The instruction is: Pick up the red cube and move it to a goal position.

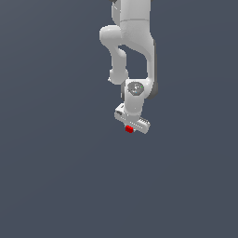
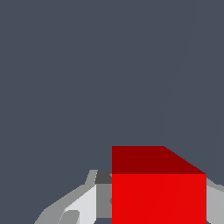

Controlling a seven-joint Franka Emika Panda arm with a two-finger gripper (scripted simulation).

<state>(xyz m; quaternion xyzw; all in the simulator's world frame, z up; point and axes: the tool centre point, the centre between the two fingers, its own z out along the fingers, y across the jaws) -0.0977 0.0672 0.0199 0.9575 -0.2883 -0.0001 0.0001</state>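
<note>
Wrist view showed the small, bright red plain cube (image 2: 159, 192) pinched between the jaws of the white robot gripper (image 2: 153, 205), at its tip. It looked rigid, light and smooth-faced, best held on two opposite flat sides. Nothing else stood near; only the plain grey-blue surface (image 1: 56, 162) surrounded it.

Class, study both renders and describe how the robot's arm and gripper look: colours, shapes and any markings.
The arm is glossy white, built from rounded, tube-like segments with dark grey bands at the joints. A grey disc with a tiny green dot caps the wrist. The gripper is a white, boxy bar; the wrist view shows pale grey, angular fingers. No cables or lettering are visible.
</note>
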